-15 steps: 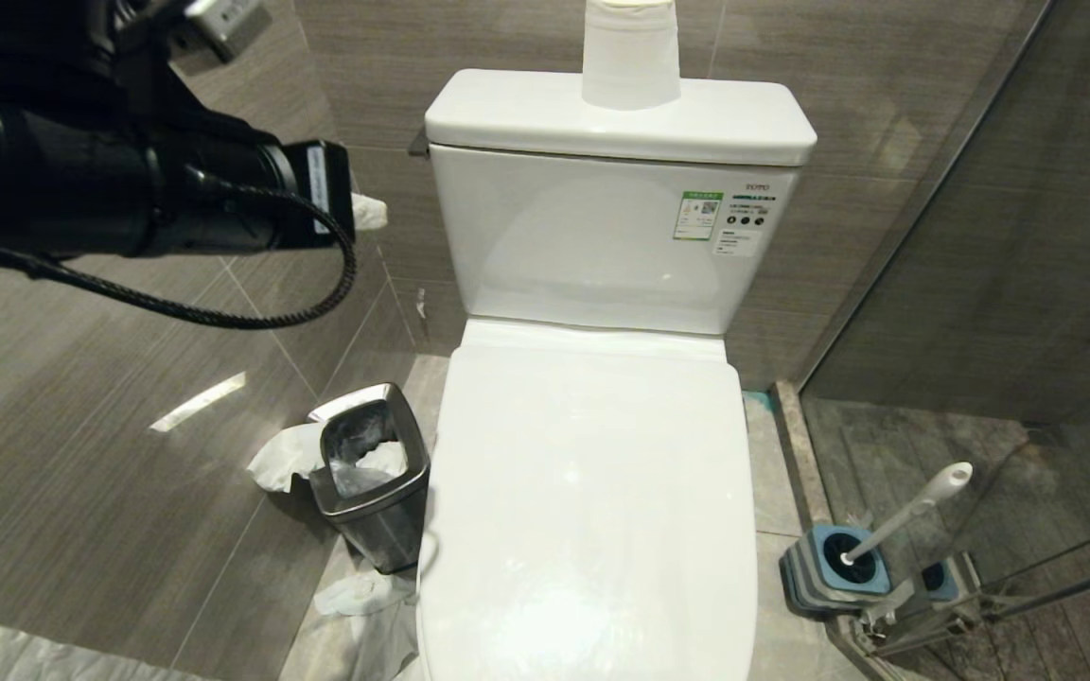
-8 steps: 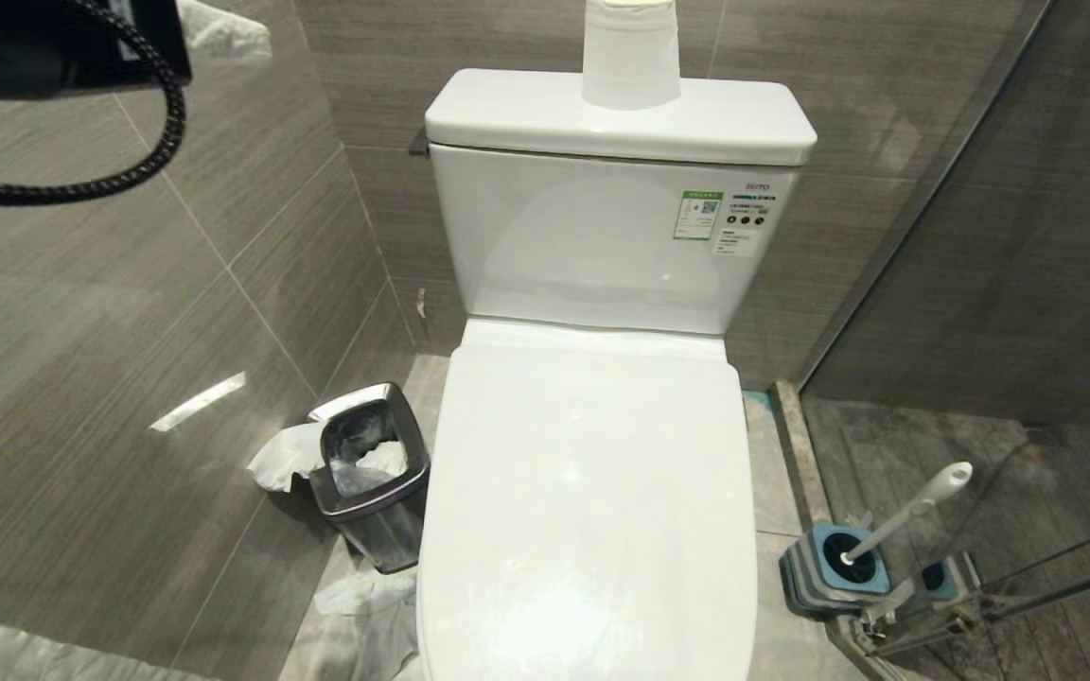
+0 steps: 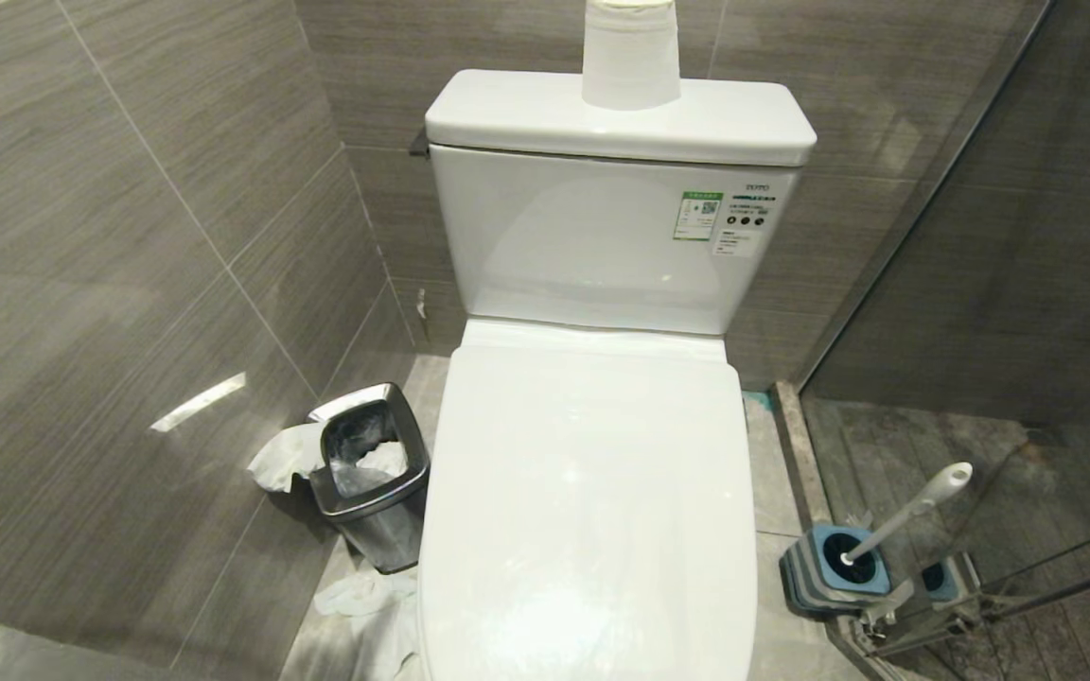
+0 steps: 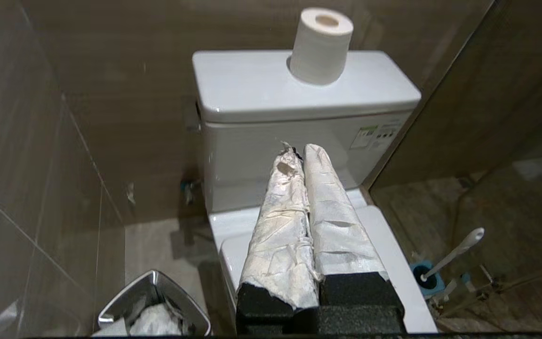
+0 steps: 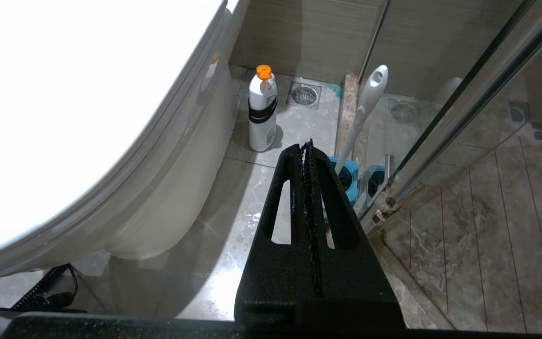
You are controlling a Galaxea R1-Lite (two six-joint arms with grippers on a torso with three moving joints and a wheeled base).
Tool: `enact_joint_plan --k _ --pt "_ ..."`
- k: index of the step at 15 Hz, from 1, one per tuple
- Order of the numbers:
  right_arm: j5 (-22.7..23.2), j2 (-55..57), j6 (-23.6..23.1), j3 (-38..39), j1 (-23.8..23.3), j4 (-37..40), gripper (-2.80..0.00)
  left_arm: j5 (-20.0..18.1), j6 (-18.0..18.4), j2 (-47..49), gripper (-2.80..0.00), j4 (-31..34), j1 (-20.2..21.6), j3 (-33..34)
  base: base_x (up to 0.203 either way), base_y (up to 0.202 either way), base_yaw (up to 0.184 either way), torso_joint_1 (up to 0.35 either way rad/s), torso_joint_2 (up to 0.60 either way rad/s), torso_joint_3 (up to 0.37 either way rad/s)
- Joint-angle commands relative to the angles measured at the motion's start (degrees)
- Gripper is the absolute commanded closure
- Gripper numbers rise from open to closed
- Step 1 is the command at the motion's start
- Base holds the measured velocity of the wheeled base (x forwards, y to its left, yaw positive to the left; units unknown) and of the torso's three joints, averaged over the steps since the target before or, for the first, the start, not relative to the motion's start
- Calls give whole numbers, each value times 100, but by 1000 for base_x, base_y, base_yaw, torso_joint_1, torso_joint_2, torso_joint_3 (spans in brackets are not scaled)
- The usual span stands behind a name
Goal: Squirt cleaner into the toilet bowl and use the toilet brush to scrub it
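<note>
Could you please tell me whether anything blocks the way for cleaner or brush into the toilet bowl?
Yes: the white toilet lid is shut flat over the bowl. The toilet brush stands in its blue holder on the floor beside the toilet.

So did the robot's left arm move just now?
Yes. It was beside the toilet tank in the head view, then rose out past the top-left corner; its left gripper is shut.
</note>
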Motion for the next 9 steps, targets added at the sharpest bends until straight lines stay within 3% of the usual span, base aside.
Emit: enact_joint_plan --k 1,4,9 --pt "9 5 -4 -6 2 0 0 -699 20 -420 0 -90 685 -33 0 0 0 0 0 0" --pt "2 5 -4 2 2 0 0 -1677 18 -1033 0 -145 1769 229 0 0 0 0 0 0" --pt "2 5 -4 -6 2 0 0 -1978 31 -2760 0 -101 2636 1883 0 0 0 0 0 0"
